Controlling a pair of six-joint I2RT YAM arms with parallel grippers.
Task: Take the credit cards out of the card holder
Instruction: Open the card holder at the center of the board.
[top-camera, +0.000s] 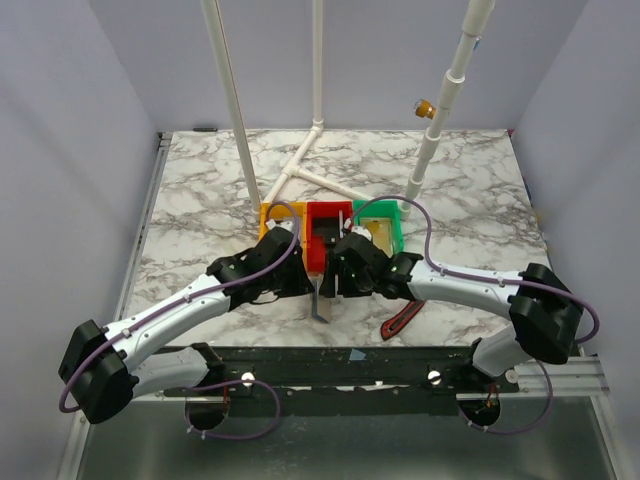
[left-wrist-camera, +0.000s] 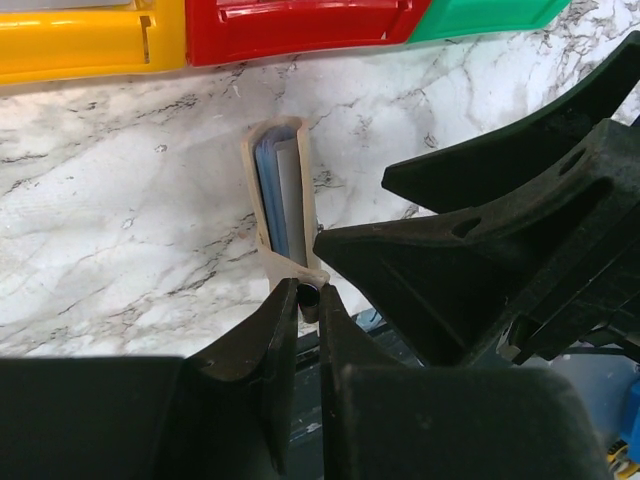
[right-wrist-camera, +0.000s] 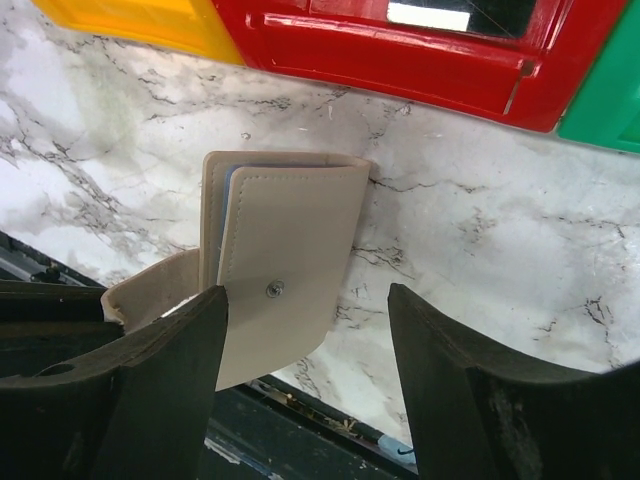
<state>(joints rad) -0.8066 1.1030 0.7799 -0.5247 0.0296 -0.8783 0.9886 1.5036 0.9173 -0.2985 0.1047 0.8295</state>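
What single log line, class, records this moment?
left gripper: shut on card holder | right gripper: open, facing it | card holder: turned on edge, near red bin

Tan card holder (right-wrist-camera: 290, 250) stands upright, slightly open, blue-grey pockets inside.

This was a robotics lab cell. Plain walls (top-camera: 60, 150) boxed a marble-patterned table (top-camera: 200, 200), with a white PVC pipe frame (top-camera: 318, 60) at twelve o'clock.

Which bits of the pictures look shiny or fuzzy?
Right wrist: a bright white spot shines inside the red bin; the card holder is sharp. Left wrist: the left gripper, close up, looks dark and slightly soft. Top external: even light, faint shadows on the table.
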